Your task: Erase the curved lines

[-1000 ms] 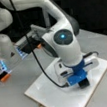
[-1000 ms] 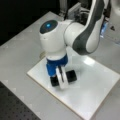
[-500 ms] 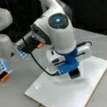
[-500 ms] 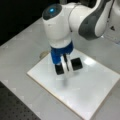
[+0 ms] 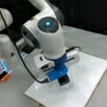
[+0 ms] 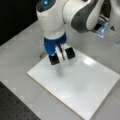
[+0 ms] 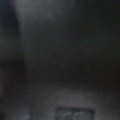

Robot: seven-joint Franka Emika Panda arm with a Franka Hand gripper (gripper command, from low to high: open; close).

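The gripper (image 5: pixel 63 80) (image 6: pixel 61 55) hangs over the white board (image 5: pixel 90 75) (image 6: pixel 82 82) in both front views, its black eraser block (image 5: pixel 63 80) held low above the surface. In a front view the jaws carry two black pads (image 6: pixel 70 53) either side of a white piece; whether they are apart or together I cannot tell. No curve lines show on the board beneath or around the jaws. The board lies on the grey counter (image 5: pixel 15 97) (image 6: pixel 20 50). The wrist view is dark and shows nothing clearly
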